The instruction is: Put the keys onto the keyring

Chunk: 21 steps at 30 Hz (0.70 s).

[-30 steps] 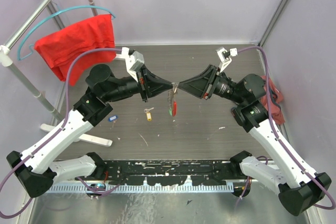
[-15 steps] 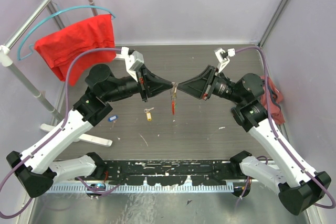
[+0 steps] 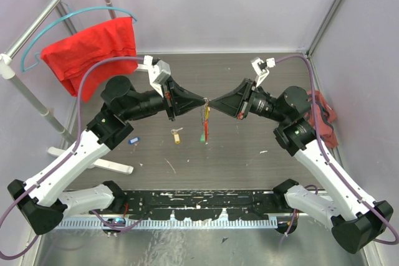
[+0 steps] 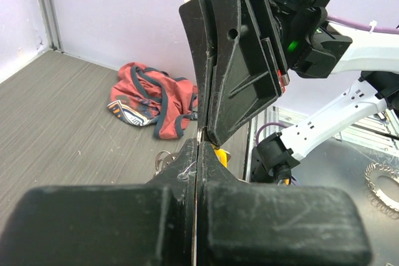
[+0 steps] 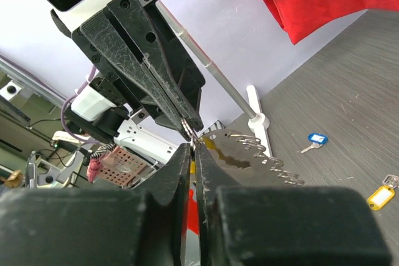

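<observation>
Grey wood-grain table. Your left gripper: pressed together, pinching the keyring, a small metal ring with red- and green-tagged keys on it, hanging above mid-table. Your right gripper: tip-to-tip with it, jaws a sliver apart; you cannot tell whether they grip. Yellow-tagged metal key, blue-tagged metal key: on table, leftward.

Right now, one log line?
left gripper: shut on keyring | right gripper: at keyring, grip unclear | yellow-tagged key, blue-tagged key: on table

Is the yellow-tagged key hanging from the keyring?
No, the yellow-tagged key lies loose on the table, apart from the hanging keyring.
</observation>
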Each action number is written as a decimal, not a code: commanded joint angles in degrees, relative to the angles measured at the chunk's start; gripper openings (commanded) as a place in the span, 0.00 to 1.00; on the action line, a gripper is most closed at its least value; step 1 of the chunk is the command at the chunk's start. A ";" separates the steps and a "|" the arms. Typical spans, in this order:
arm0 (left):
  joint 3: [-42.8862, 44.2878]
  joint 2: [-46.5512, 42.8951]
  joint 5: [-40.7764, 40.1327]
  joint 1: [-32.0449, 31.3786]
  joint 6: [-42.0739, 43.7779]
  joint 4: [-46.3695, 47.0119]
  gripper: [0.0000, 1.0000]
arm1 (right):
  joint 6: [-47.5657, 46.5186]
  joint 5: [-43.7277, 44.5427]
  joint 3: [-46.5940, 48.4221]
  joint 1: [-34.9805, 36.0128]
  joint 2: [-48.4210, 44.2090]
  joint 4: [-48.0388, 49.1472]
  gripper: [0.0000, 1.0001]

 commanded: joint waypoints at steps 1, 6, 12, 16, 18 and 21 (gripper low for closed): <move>2.26 -0.65 -0.08 0.19 0.06 2.58 0.00 | -2.19 1.15 3.54 0.54 -1.14 -1.17 0.10; 2.08 -1.18 -0.77 0.25 0.31 2.61 0.00 | -1.61 2.41 3.99 0.54 -1.66 -1.65 0.07; 1.77 -1.91 -1.92 0.19 0.23 3.62 0.00 | -0.25 2.56 4.95 0.54 -1.17 -3.08 0.05; 1.62 -2.39 -2.60 0.19 0.23 3.93 0.00 | -1.02 3.25 5.80 0.54 -1.41 -5.46 0.05; 1.46 -2.64 -2.96 0.24 0.24 4.18 0.00 | -1.42 3.72 6.15 0.58 -1.46 -6.81 0.05; 1.32 -2.88 -3.26 0.20 0.08 4.53 0.00 | -1.83 3.97 6.41 0.54 -1.26 -8.34 0.05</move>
